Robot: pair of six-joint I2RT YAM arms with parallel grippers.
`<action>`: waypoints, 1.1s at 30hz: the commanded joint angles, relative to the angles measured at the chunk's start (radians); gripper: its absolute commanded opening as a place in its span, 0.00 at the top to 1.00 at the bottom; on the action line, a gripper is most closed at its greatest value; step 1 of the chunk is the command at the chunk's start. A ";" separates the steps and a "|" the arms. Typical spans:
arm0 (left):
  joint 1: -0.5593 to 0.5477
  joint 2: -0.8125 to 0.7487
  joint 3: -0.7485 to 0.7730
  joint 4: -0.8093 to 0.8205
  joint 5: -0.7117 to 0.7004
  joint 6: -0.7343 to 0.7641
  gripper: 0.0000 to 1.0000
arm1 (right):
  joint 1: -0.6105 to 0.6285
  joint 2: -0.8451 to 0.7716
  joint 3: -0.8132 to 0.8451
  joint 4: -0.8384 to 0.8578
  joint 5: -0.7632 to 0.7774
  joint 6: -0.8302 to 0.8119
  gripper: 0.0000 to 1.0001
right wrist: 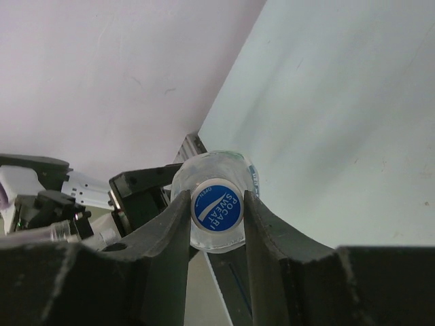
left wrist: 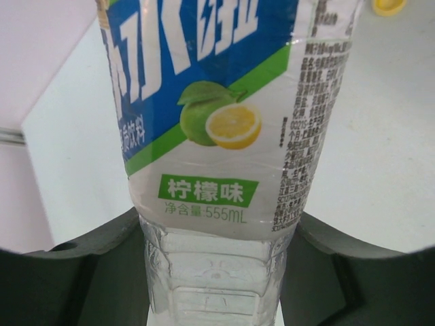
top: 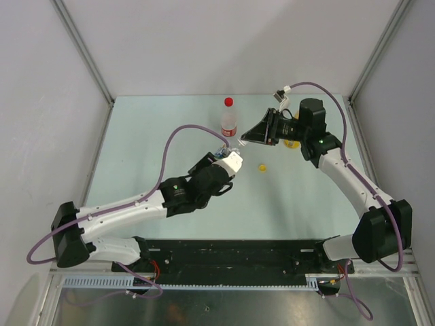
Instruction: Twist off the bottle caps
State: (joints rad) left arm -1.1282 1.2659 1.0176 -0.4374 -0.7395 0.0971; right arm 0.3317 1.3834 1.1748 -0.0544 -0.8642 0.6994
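My left gripper [top: 228, 157] [left wrist: 217, 272] is shut on the lower body of the clear bottle with the blue-white label [top: 223, 150] [left wrist: 224, 122], held tilted above the table. My right gripper [top: 243, 140] [right wrist: 217, 212] is shut on that bottle's cap [right wrist: 217, 206], white-rimmed with a blue printed top, one finger on each side. The red-white label bottle [top: 230, 123] stands upright behind, its red cap [top: 228, 102] on. A loose yellow cap [top: 261, 167] [left wrist: 389, 5] lies on the table. The yellow-orange bottle [top: 292, 144] is mostly hidden under my right wrist.
The pale green table [top: 170, 136] is boxed in by white walls at the left, back and right. Both arms meet near the middle of the table. The black base rail [top: 224, 255] runs along the near edge.
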 commanded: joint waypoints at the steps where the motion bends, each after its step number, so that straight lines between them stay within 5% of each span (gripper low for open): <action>1: 0.049 -0.071 0.045 0.023 0.226 -0.053 0.93 | 0.014 -0.069 0.009 0.097 -0.086 -0.031 1.00; 17: 0.290 -0.246 -0.017 0.169 1.255 -0.139 0.91 | 0.024 -0.140 0.011 0.340 -0.266 -0.034 1.00; 26: 0.323 -0.210 0.044 0.176 1.652 -0.167 0.91 | 0.049 -0.192 0.011 0.372 -0.407 -0.129 1.00; 33: 0.330 -0.215 0.069 0.179 1.828 -0.148 0.90 | 0.076 -0.255 0.011 0.329 -0.435 -0.255 1.00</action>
State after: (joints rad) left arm -0.7845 1.0622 1.0058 -0.3614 0.8394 -0.0963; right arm 0.3759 1.1465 1.1748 0.2825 -1.2724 0.5476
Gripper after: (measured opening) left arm 0.625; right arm 0.369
